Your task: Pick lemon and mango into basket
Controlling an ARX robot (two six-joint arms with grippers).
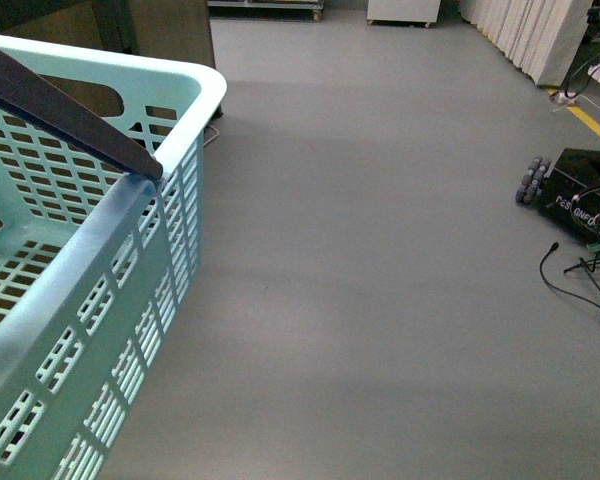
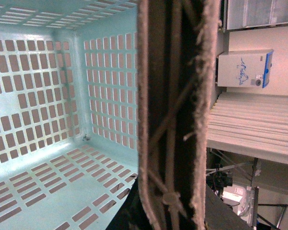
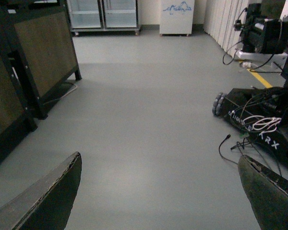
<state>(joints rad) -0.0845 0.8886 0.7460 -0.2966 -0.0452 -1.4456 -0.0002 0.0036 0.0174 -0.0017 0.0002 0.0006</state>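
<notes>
**Searching step: no fruit found, basket empty**

Grey floor [image 1: 380,260] stretches from 12 to 5 o'clock, with neither lemon nor mango in any view. The basket [image 1: 185,110] sits at 9 o'clock, and its handle [image 2: 175,115] crosses the left wrist camera. The left gripper clasps it. The right gripper [image 3: 159,160] hangs low and forward-facing, fingers spread, holding nothing. The next move, I judge, calls for finding the fruit

A robotics lab: bare grey floor [image 1: 380,280], a cabled wheeled robot base [image 1: 575,190] at three o'clock, yellow floor tape [image 1: 592,125] at two.
</notes>
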